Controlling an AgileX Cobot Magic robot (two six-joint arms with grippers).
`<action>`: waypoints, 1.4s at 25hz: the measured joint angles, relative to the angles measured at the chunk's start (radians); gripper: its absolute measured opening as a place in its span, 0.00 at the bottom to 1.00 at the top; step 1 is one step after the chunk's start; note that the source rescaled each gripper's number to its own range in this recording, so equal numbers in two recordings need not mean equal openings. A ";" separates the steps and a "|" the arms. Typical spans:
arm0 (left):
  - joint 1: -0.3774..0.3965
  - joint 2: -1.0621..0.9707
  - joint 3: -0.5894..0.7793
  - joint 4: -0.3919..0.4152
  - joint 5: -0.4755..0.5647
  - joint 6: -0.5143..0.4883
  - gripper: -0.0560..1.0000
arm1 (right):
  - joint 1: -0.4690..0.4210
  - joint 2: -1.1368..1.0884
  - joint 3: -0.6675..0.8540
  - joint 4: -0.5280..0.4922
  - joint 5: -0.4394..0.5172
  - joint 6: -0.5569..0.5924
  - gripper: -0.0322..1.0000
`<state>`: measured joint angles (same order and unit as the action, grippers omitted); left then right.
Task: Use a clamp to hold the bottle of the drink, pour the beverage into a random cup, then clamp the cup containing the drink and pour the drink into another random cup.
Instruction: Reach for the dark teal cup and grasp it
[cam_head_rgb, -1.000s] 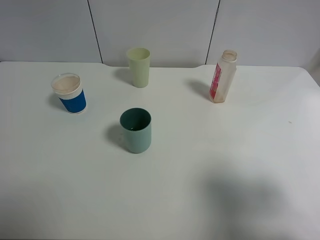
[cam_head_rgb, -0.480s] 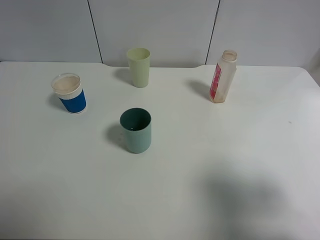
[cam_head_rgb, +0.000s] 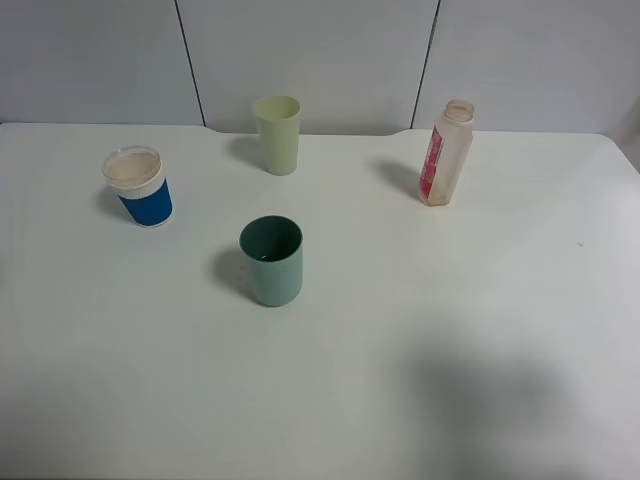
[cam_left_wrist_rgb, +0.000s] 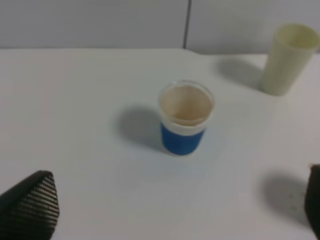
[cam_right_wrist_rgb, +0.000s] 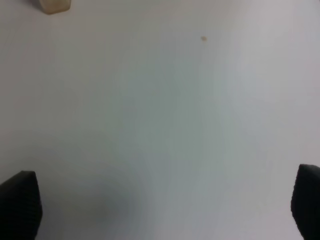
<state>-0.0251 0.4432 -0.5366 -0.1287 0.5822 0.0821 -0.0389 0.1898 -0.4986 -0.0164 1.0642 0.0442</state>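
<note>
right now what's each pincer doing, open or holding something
Left pincer: open, holding nothing.
Right pincer: open, holding nothing.

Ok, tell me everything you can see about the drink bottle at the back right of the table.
The bottle is small and made of clear plastic, with a wide neck that looks uncapped and a pink-red label down one side. A faint reddish-brown tint shows near its base. It stands upright on the white table, toward the far right side, casting a soft shadow beside it. Nothing touches it except the tabletop.
</note>
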 joint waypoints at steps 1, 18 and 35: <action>0.000 0.029 0.000 -0.023 -0.014 0.027 1.00 | 0.000 0.000 0.000 0.000 0.000 0.000 1.00; -0.081 0.143 0.166 -0.077 -0.237 0.172 1.00 | 0.000 0.000 0.000 0.000 0.000 0.000 1.00; -0.363 0.291 0.266 0.250 -0.522 -0.240 0.99 | 0.000 0.000 0.000 0.000 0.000 0.000 1.00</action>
<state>-0.3882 0.7342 -0.2702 0.1211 0.0600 -0.1584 -0.0389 0.1898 -0.4986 -0.0164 1.0642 0.0442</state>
